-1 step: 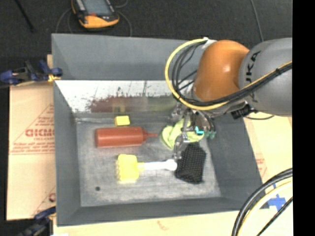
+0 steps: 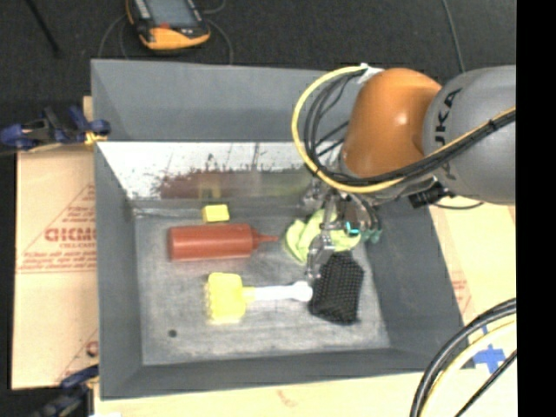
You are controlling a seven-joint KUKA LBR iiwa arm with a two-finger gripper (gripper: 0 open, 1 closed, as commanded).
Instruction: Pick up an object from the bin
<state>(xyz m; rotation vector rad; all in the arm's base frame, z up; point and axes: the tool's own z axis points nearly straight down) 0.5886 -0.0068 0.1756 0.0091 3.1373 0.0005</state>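
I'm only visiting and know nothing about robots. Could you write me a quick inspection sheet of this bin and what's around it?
Surface: grey metal bin, floor scuffed, dark reddish specks on the back wall.
Job's things: yellow-green thing, right of the middle, under the gripper; not seen held.
Clutter: red squeeze bottle on its side; small yellow block behind it; yellow brush with white handle in front; black mesh piece at the handle's end.
Grippers: gripper low over the yellow-green thing.
Cables: yellow and black cables looped beside the orange wrist cover.
Surroundings: orange-and-black handheld device on the dark floor behind the bin.
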